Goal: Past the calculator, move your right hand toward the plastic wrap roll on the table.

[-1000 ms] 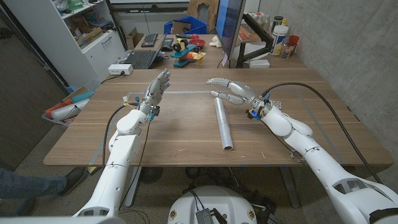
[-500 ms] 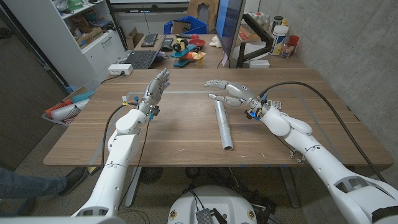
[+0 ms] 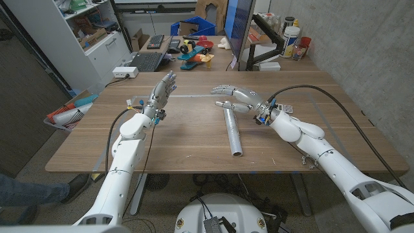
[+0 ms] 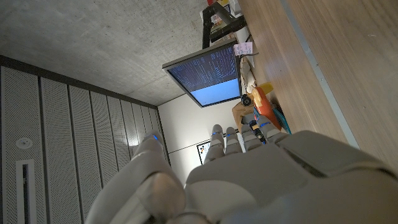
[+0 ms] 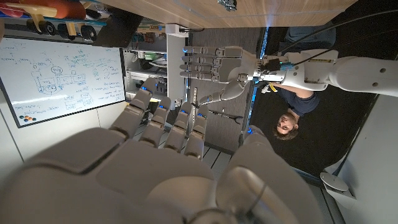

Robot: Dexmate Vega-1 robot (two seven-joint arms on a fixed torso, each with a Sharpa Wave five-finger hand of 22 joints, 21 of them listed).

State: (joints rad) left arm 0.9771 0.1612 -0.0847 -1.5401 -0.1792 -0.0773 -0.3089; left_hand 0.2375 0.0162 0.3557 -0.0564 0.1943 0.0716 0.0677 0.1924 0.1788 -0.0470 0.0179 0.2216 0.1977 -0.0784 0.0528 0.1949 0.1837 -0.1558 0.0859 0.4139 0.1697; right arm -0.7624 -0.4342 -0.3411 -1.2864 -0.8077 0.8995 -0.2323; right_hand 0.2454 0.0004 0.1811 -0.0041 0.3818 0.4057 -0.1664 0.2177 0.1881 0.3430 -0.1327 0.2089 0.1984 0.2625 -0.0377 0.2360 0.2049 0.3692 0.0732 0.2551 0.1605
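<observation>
The plastic wrap roll (image 3: 233, 131) is a long grey tube lying on the wooden table (image 3: 181, 139), one end toward me and the other under my right hand. My right hand (image 3: 234, 97) hovers over the roll's far end with its fingers spread and nothing in them. The calculator (image 3: 286, 109) is a small dark keypad, mostly in view beside my right wrist. My left hand (image 3: 163, 88) is raised over the table's left part, fingers straight and apart, holding nothing. The right wrist view has my own right hand (image 5: 174, 168) and, beyond it, my left hand (image 5: 208, 62).
A monitor (image 3: 237, 29) on its arm stands at the table's far edge, with bottles (image 3: 294, 35) to its right. Beyond the table are a laptop (image 3: 146, 61), a white box (image 3: 124, 72) and a toy plane (image 3: 197, 55). A person (image 5: 287, 124) appears in the right wrist view.
My right hand has drifted a little to the left and down, over the roll's far end. The left arm and the roll have not moved.
</observation>
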